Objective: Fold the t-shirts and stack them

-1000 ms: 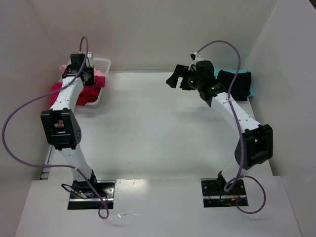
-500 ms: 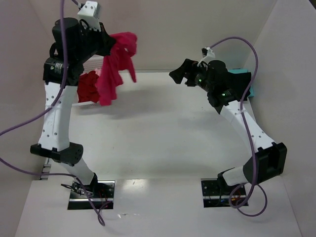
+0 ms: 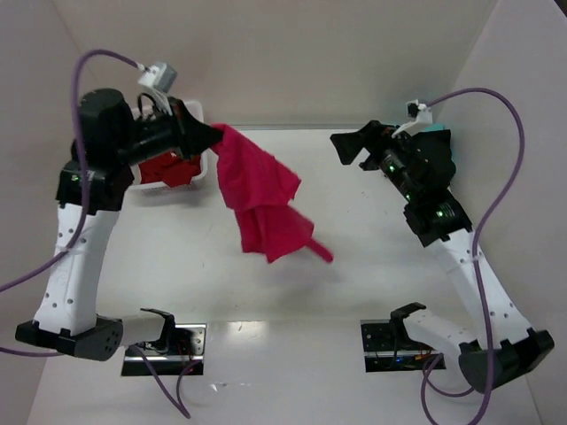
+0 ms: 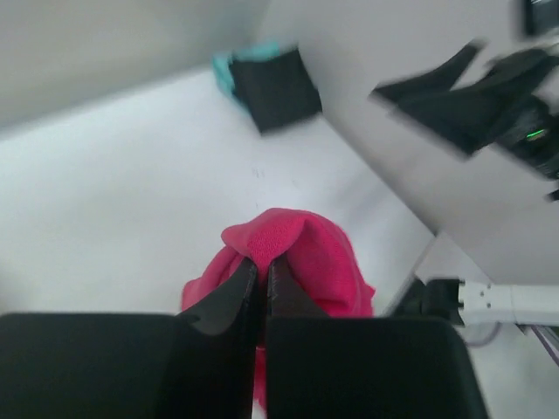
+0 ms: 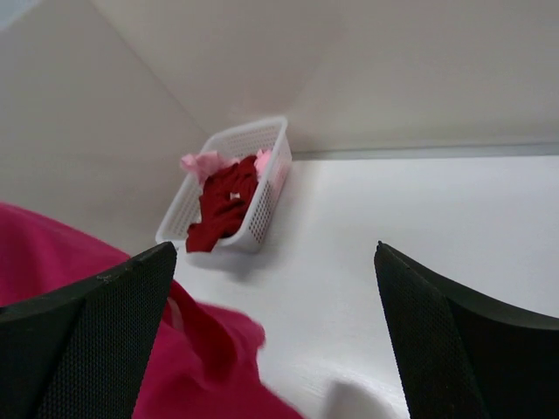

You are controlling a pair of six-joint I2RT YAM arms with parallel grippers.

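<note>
Top external view suggests an early stage: left gripper [image 3: 213,136] clamped on the crimson-pink t-shirt [image 3: 261,199] hanging unfolded beneath it, right gripper [image 3: 347,148] spread empty opposite, dark red tee [image 5: 218,205] in the basket [image 5: 266,196] behind the left gripper, black tee [image 4: 275,87] folded beyond.

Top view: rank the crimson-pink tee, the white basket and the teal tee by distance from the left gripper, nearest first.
1. crimson-pink tee: pinched in the left gripper, hanging over mid-table.
2. white basket: just beside it, far left.
3. teal tee: far right corner.
</note>
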